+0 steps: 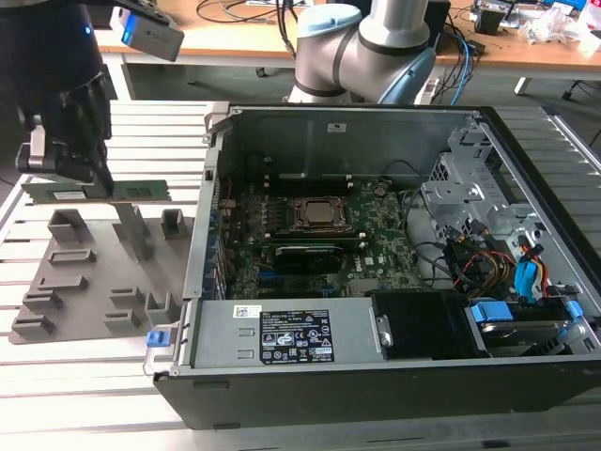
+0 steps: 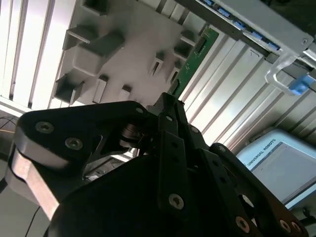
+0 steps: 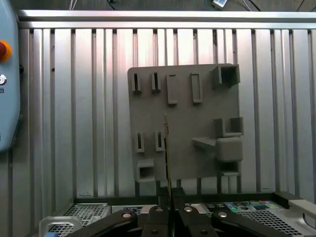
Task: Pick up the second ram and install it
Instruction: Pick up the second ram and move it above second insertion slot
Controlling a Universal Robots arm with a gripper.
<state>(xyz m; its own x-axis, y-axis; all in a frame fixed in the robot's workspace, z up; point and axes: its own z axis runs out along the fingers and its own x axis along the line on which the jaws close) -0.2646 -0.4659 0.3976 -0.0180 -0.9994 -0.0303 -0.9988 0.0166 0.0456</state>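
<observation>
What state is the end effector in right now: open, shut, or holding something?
End effector: shut on the second ram, holding it over the grey holder tray.

Green second ram [image 2: 192, 62] between closed fingers [image 2: 173, 123]

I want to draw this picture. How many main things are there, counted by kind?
green ram stick: 1
claw gripping it: 1
grey holder tray: 1
open computer case: 1
Total: 4
</observation>
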